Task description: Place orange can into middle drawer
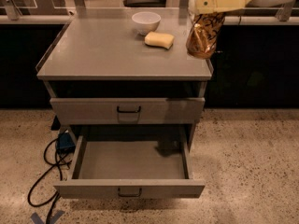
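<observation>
My claw [202, 7] is clenched on the top of the orange can [204, 36], over the right edge of the tabletop [107, 55]. The claw hides the can's lid. The middle drawer [131, 160] is open below.

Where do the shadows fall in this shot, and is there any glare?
Camera view: a dark shadow lies at the back right of the open lower drawer; the tabletop is evenly lit, with no glare; the pale gripper, at top right just above the can, looks brightly lit.

Lab – steel cab. [107, 55], terrazzo flr [247, 162]
</observation>
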{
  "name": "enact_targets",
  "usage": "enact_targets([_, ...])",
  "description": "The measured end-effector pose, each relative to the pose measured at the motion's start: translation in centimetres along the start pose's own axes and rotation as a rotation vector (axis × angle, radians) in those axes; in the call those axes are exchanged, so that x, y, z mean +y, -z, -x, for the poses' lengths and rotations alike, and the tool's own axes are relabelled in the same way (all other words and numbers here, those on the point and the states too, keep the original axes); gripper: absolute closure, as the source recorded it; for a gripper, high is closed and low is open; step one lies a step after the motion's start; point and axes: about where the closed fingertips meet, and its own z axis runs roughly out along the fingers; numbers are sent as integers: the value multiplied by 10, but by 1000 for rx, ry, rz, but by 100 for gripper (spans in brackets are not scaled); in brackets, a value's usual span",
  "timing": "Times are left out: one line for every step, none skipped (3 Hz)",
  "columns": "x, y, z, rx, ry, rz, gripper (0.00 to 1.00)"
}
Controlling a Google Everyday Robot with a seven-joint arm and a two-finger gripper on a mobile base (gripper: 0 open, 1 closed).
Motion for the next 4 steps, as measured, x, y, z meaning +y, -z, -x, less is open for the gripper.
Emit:
enact_targets([11, 4, 2, -38, 35, -47, 100])
enact_targets([11, 4, 2, -38, 35, -47, 100])
enact_targets([10, -8, -18, -43, 49, -80, 100])
enact_targets([15, -30, -49, -18, 147, -174, 100])
